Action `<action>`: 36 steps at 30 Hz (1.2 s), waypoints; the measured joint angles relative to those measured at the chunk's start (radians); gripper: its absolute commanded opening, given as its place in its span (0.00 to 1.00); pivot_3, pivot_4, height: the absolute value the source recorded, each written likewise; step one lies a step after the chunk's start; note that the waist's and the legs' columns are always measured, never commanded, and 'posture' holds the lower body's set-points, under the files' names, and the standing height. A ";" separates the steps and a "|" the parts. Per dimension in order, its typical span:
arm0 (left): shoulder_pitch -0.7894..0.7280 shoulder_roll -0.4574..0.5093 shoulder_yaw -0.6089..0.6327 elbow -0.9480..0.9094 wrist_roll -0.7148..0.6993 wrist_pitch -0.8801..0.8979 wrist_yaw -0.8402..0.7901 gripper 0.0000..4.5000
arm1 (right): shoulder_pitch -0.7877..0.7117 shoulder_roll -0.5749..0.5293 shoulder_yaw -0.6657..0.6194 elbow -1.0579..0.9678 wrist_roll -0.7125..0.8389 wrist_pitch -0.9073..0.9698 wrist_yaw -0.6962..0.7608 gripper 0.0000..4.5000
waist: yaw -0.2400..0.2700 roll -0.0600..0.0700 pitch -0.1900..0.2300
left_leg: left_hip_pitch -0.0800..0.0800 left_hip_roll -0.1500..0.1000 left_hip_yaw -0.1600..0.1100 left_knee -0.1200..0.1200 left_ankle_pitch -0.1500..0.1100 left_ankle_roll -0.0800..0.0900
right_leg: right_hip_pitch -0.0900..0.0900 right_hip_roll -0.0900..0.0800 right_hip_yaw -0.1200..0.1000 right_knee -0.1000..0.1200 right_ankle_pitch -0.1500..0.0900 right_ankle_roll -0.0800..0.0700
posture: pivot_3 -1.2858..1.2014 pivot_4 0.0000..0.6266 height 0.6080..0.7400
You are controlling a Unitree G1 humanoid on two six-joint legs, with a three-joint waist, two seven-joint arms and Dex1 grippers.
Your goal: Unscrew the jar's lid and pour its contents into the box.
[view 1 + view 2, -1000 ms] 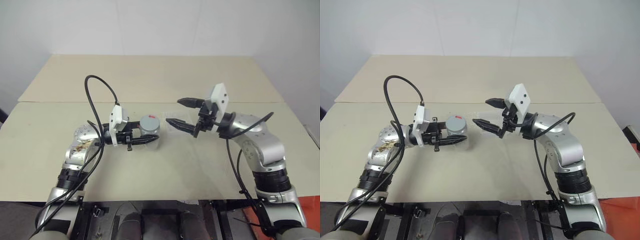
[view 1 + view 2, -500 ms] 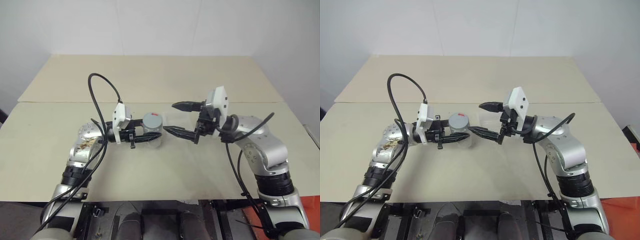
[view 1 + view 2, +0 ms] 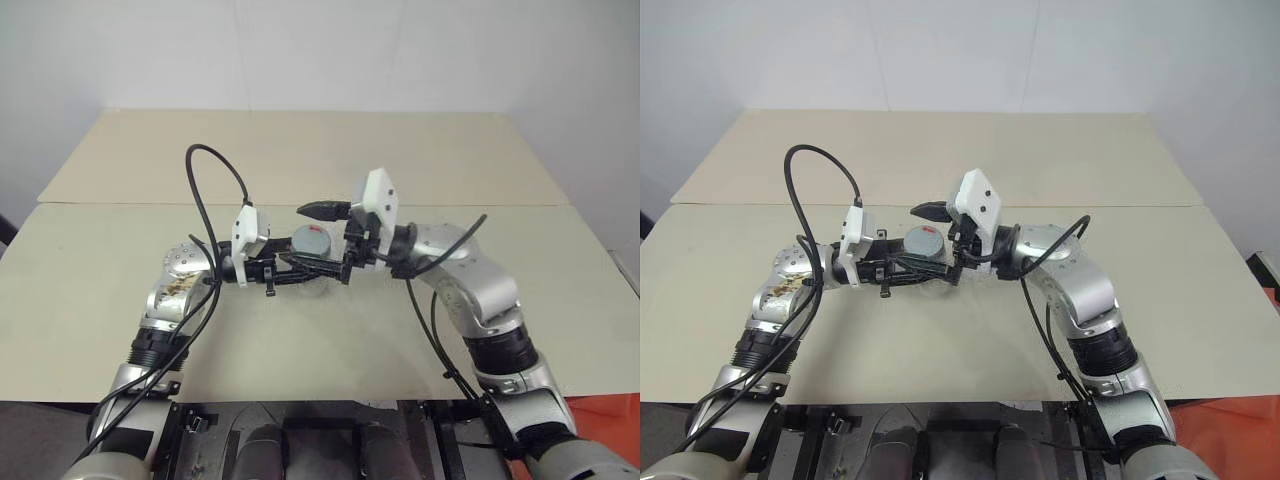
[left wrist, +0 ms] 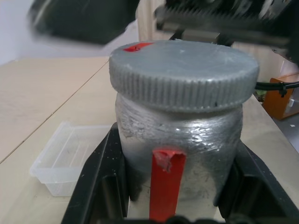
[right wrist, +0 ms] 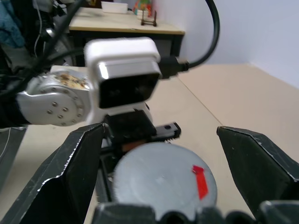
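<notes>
The jar [image 4: 177,140], silvery with a strip of red tape, stands upright between the fingers [image 4: 98,186] of my left gripper [image 3: 298,270], which is shut on its body just above the table. The grey ribbed lid [image 5: 163,184] sits on top and bears a red mark. My right gripper [image 3: 318,238] reaches in from the right and is open. Its fingers [image 5: 261,163] stand on either side of the lid with gaps showing. The clear box [image 4: 60,156] lies on the table just beyond the jar. The contents are hidden inside the jar.
Both arms meet over the middle of the near beige table [image 3: 120,300]. A second table [image 3: 300,150] adjoins it at the back, with a seam between them. Black cables [image 3: 205,180] loop off both wrists.
My right gripper has swung left, from beside the jar to straddling its lid, still open. The left gripper has kept the jar in nearly the same place.
</notes>
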 measured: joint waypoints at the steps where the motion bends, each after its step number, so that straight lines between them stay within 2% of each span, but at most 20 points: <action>1: 0.000 0.001 0.000 -0.002 0.000 0.000 0.000 0.43 | -0.001 0.004 0.000 0.011 -0.005 0.000 -0.003 1.00 | -0.001 0.000 0.000 | 0.000 0.000 0.000 0.000 0.000 0.000 | 0.000 0.000 0.000 0.000 0.000 0.000 | 0.52 0.24 1.00; 10: 0.006 0.010 0.006 -0.017 -0.003 0.021 0.005 0.43 | -0.001 0.005 -0.001 0.033 -0.020 -0.011 -0.004 1.00 | -0.002 0.000 0.000 | 0.000 0.000 0.000 0.000 0.000 0.000 | 0.000 0.000 0.000 0.000 0.000 0.000 | 0.52 0.24 1.00; 25: 0.039 0.044 0.039 -0.039 -0.005 0.037 0.003 0.43 | 0.057 -0.118 -0.089 0.020 0.025 -0.038 0.064 1.00 | 0.000 0.000 0.000 | 0.000 0.000 0.000 0.000 0.000 0.000 | 0.000 0.000 0.000 -0.001 0.000 0.000 | 0.52 0.24 1.00; 36: 0.040 0.033 0.038 -0.040 -0.004 0.036 -0.003 0.43 | 0.096 -0.162 -0.126 0.005 0.051 -0.037 0.093 1.00 | -0.001 0.000 0.000 | 0.000 0.000 0.000 0.000 0.000 0.000 | 0.000 0.000 0.000 -0.001 0.000 0.000 | 0.52 0.24 1.00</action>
